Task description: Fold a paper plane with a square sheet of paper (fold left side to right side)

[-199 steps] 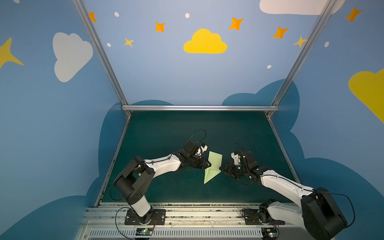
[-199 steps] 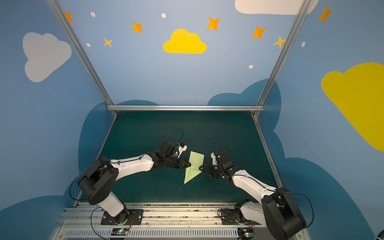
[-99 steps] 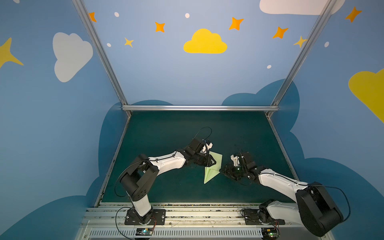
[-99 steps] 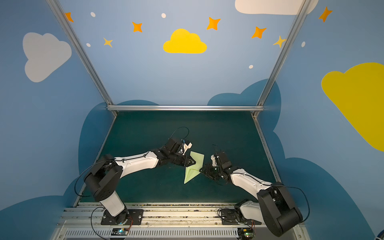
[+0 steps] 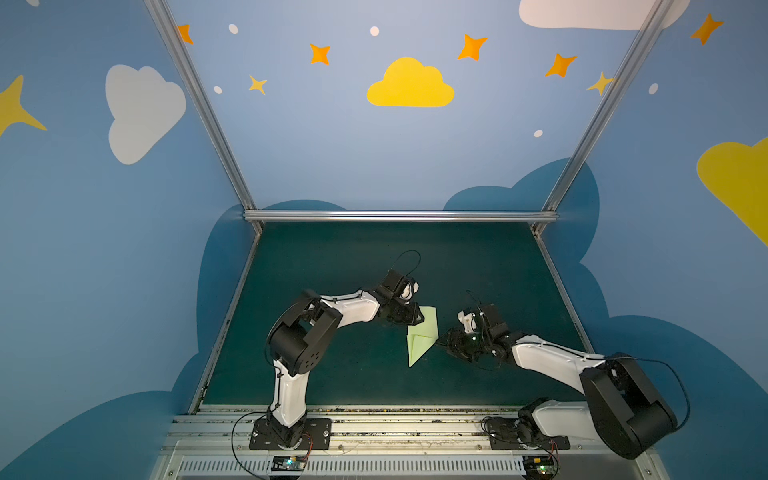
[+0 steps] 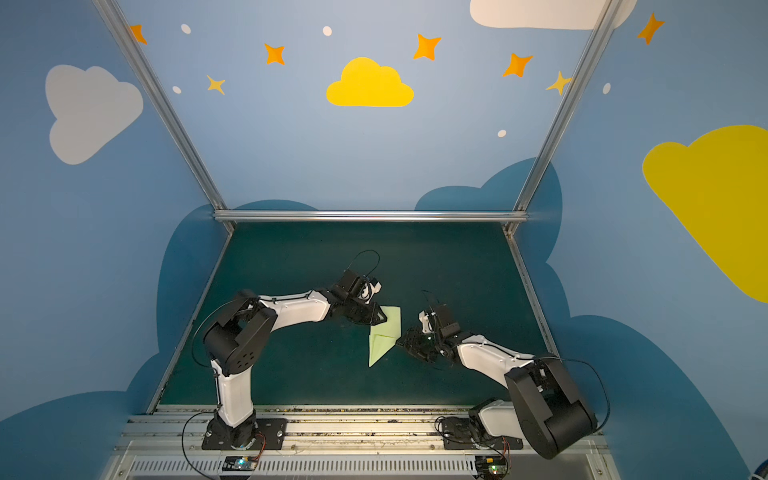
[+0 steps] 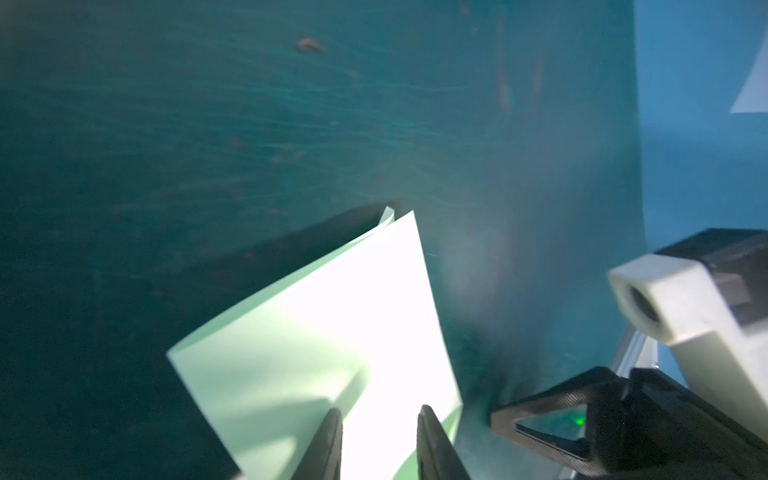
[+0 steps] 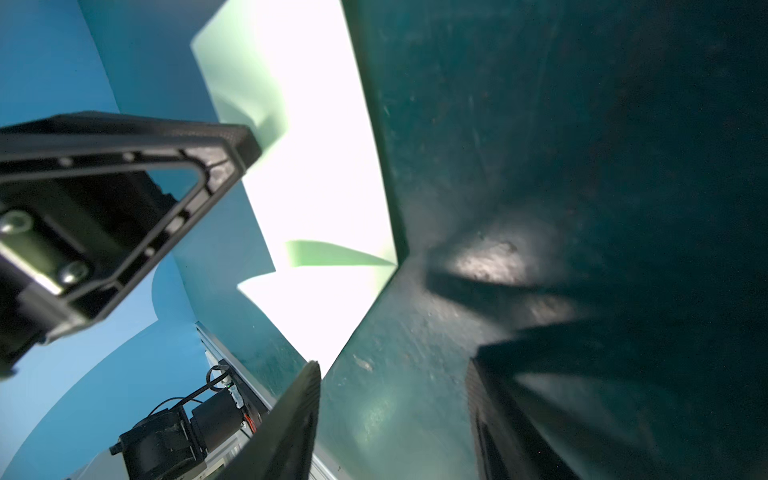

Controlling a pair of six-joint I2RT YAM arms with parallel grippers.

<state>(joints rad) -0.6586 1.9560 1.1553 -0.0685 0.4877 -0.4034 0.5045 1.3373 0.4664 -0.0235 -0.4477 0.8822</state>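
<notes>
Pale-green paper [image 5: 422,337] between left hand [image 5: 417,318] and right hand [image 5: 443,342]

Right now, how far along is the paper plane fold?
Done: the paper sheet is creased to a point at its near end. In hand: left gripper at its far left corner, right gripper at its right edge, both open. Left: its far end is square; more folds remain.

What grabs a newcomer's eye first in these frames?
The pale-green folded paper, bright against the dark green mat, near the mat's middle. The left gripper sits at its far left corner and the right gripper at its right edge, both with jaws apart. Behind, the blue back wall carries a yellow cloud.
</notes>
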